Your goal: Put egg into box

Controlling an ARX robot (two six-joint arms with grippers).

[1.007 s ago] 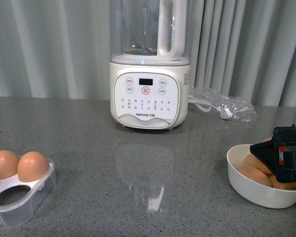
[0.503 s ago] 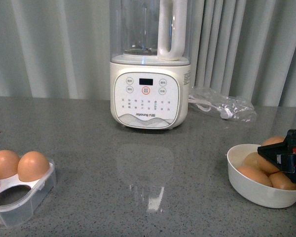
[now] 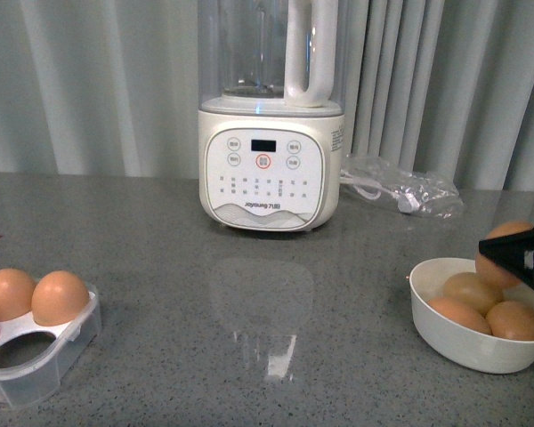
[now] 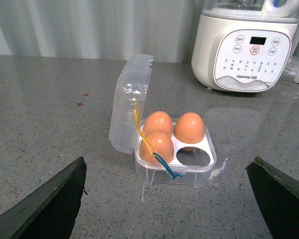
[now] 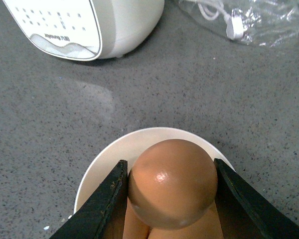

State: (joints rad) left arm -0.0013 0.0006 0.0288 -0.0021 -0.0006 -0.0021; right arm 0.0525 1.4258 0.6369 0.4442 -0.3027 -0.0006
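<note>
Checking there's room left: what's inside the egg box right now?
The box holds three orange-brown eggs, with one tray hole empty. The lid stands open. What lies beneath the eggs is hidden by them.

The right tool (image 5: 169,163) has flat, tapered black fingers (image 5: 102,209).

Smooth orange-brown egg (image 5: 172,181) with a slight sheen, between the right arm's matt black jaws. Glossy round white bowl (image 5: 132,143) beneath them. Grey speckled tabletop (image 5: 214,99), polished and reflective. Clear plastic egg box (image 4: 195,174), glossy, ahead of the left jaws.
</note>
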